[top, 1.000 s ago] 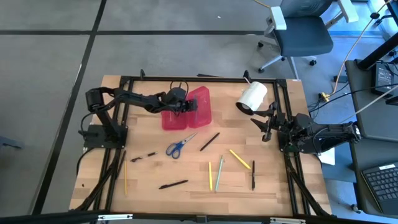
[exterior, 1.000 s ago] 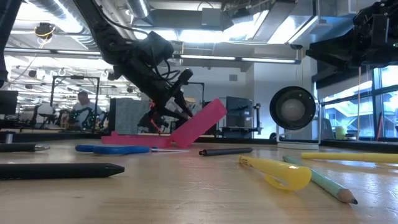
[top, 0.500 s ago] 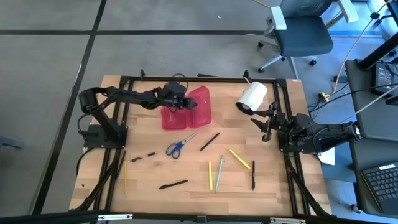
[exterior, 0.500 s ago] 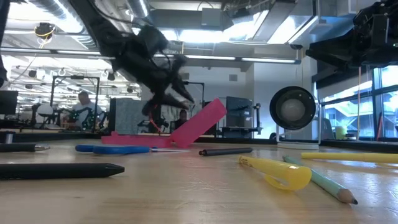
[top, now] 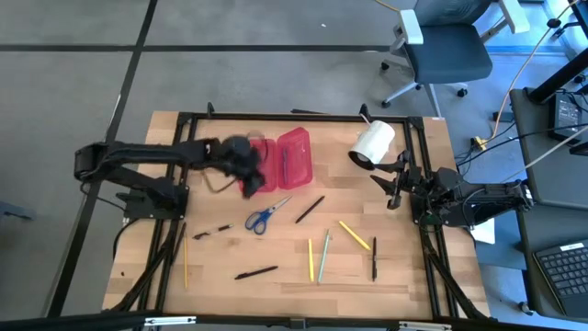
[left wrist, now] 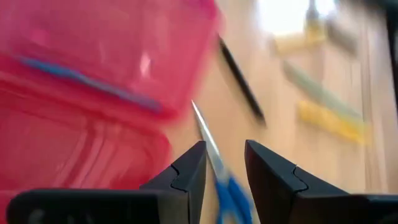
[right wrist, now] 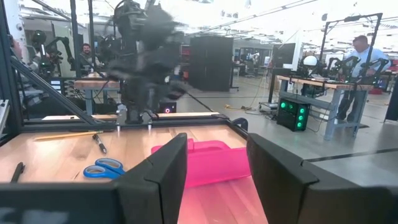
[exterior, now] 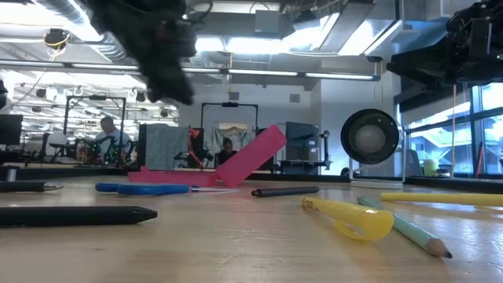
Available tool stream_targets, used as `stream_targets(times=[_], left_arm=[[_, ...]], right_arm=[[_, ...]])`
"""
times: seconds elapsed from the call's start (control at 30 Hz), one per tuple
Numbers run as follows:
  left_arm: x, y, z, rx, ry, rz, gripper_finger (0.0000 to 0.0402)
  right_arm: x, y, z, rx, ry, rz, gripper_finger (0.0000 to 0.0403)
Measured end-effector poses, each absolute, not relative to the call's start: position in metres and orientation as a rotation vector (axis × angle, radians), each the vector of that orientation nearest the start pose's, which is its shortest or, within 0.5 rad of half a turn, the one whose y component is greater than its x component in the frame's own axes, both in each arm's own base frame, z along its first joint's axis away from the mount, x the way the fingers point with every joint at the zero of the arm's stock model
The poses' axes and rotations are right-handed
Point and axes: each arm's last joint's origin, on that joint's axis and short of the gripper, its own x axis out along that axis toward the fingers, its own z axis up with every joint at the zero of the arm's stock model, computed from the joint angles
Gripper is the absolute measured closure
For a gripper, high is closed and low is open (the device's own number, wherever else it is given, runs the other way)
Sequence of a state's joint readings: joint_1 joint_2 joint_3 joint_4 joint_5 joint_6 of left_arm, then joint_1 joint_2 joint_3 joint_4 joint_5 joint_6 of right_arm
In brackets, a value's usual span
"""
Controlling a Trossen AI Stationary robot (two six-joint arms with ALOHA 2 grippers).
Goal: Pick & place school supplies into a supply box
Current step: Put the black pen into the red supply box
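Left hand (top: pixel 246 175) sits left of centre in the high view, just over the lower left part of the supply box (top: pixel 287 158), blurred there. In its own wrist view the two fingers (left wrist: pixel 186 171) are a little apart w/ nothing between them; past them the pink box (left wrist: pixel 93 68) fills the upper left and a blue pen-like item (left wrist: pixel 87 81) lies inside it. Scissors (left wrist: pixel 221 165) show blurred right beyond the fingertips, black pen (left wrist: pixel 241 81) farther out.

Supply box lies open at upper centre of the table (top: pixel 211 267) in the high view. In the low view one half lies flat, the other half (exterior: pixel 250 156) tilts up to the right.

Supplies on the table, high view:
- blue-handled scissors (top: pixel 265 215) just below the box, centre
- black pen (top: pixel 310 209) right of the scissors, diagonal
- yellow pen (top: pixel 354 235) lower right of centre
- green pencil (top: pixel 323 256) and a yellow pencil (top: pixel 310 259) side by side, lower centre
- black pen (top: pixel 374 258) upright-ish, lower right
- black marker (top: pixel 255 272) lower centre-left
- small dark pen (top: pixel 212 231) left of the scissors
- thin yellow pencil (top: pixel 185 258) far lower left

Right hand (top: pixel 395 184) is parked at the right edge of the table, just below the white roll (top: pixel 372 142), well apart from the supplies. Its wrist view shows the fingers (right wrist: pixel 158 171) part open, holding nothing, w/ the box (right wrist: pixel 208 162) and scissors (right wrist: pixel 102 168) across the table.

Low view: left arm (exterior: pixel 149 39) a dark blur at upper left, above the table.
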State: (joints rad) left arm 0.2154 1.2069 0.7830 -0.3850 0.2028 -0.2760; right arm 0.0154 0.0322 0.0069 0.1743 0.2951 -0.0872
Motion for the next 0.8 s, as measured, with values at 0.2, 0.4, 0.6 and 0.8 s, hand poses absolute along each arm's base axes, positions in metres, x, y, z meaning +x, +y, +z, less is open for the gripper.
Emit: stream_targets(times=[0.2, 0.4, 0.6, 0.8], left_arm=[[0.224, -0.005, 0.222, -0.414, 1.025, 0.112, 0.0297], [0.209, -0.042, 0.212, -0.434, 1.171, 0.254, 0.0298], [0.201, -0.066, 0.202, -0.368, 1.267, 0.278, 0.0298], [0.202, -0.081, 0.186, -0.287, 1.354, 0.259, 0.0298]], right_arm=[[0.097, -0.007, 0.18, -0.063, -0.135, -0.285, 0.0231], [0.097, -0.007, 0.18, -0.064, -0.136, -0.286, 0.0231], [0.097, -0.007, 0.18, -0.059, -0.136, -0.285, 0.0231], [0.097, -0.007, 0.18, -0.058, -0.137, -0.285, 0.0231]])
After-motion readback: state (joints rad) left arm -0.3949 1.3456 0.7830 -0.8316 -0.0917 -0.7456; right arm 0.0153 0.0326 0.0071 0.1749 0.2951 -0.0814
